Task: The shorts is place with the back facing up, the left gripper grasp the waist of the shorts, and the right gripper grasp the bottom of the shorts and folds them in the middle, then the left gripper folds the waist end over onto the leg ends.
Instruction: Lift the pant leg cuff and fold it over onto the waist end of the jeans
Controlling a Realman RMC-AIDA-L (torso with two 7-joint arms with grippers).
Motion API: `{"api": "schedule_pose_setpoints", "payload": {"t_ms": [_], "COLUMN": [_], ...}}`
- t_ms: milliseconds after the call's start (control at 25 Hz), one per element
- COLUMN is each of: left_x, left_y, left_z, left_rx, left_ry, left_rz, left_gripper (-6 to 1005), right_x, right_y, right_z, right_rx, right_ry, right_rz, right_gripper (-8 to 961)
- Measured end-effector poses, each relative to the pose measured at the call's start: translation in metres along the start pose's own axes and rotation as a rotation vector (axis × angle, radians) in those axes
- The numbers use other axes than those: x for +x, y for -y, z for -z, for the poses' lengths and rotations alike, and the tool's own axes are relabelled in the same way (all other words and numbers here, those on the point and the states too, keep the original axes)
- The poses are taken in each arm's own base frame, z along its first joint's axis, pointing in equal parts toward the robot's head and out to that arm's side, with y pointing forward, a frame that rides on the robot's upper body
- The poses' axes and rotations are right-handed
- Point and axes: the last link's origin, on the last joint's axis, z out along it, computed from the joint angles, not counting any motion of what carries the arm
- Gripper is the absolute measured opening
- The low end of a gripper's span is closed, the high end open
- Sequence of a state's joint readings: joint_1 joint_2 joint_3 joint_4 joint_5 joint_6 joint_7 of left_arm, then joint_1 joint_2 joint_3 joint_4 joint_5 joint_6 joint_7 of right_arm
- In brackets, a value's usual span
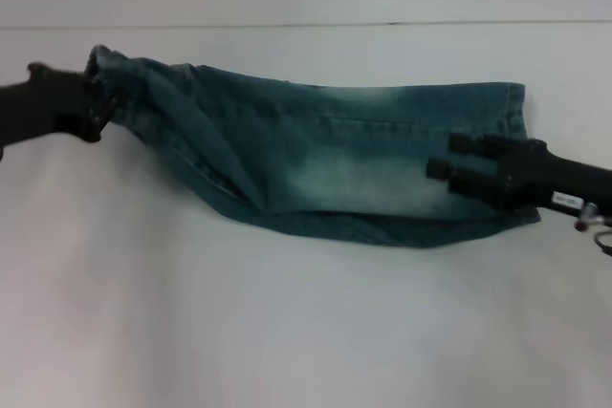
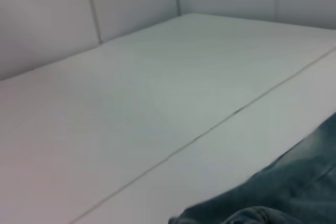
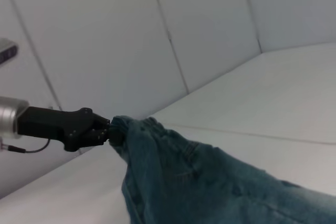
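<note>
1. the shorts (image 1: 325,164) lie folded lengthwise on the white counter (image 1: 287,332), long axis running left to right.
2. the left gripper (image 1: 96,102) has its fingers clamped on the waist (image 1: 110,69), at the left end.
3. the right gripper (image 1: 442,161) sits over the leg ends (image 1: 516,112); i can't tell its grip.

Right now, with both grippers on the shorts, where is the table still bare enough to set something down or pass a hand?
Bare table spreads wide on the robot's side of the shorts, and a narrower strip lies beyond them up to the seam line. The middle band is crowded: the left gripper holds the waist, and the right gripper lies over the leg ends.
</note>
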State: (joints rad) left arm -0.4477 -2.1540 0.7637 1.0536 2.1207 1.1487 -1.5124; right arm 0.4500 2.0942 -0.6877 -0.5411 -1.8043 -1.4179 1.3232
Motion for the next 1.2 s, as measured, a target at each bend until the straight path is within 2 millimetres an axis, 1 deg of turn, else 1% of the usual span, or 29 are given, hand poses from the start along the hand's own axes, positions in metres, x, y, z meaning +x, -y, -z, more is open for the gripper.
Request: {"api": "schedule_pose_setpoints", "payload": {"t_ms": [120, 200, 360, 480, 640, 840, 1000, 1120, 1200], "left_x": [0.022, 0.04, 0.075, 0.096, 0.123, 0.148, 0.167, 0.175, 0.178], "left_y": [-0.001, -0.001, -0.002, -0.005, -0.016, -0.027, -0.036, -0.041, -0.045], "left_z": [-0.003, -0.002, 0.004, 0.01, 0.015, 0.018, 0.021, 0.025, 0.026], "left_rx": [-0.019, -0.03, -0.049, -0.072, -0.138, -0.186, -0.231, -0.25, -0.265], "left_ry": [0.002, -0.007, -0.03, -0.052, -0.075, -0.101, -0.133, -0.158, -0.169], "left_rz": [-0.012, -0.017, -0.032, -0.041, -0.043, -0.057, -0.061, -0.071, -0.072], "left_gripper": [58, 55, 50, 51, 56, 62, 67, 71, 73], "right_x": [0.003, 0.005, 0.006, 0.008, 0.013, 0.016, 0.013, 0.01, 0.011], "right_y": [0.006, 0.01, 0.011, 0.011, 0.01, 0.005, 0.0, -0.007, -0.014], "right_z": [-0.013, -0.025, -0.049, -0.066, -0.088, -0.105, -0.118, -0.133, -0.14], "right_rx": [0.057, 0.098, 0.142, 0.178, 0.214, 0.221, 0.205, 0.181, 0.149], "right_ry": [0.022, 0.023, 0.034, 0.029, -0.037, -0.091, -0.116, -0.16, -0.192], "right_rz": [0.003, 0.013, 0.025, 0.036, 0.07, 0.116, 0.155, 0.19, 0.223], "right_gripper": [624, 543, 373, 306, 216, 101, -1, -1, 0]}}
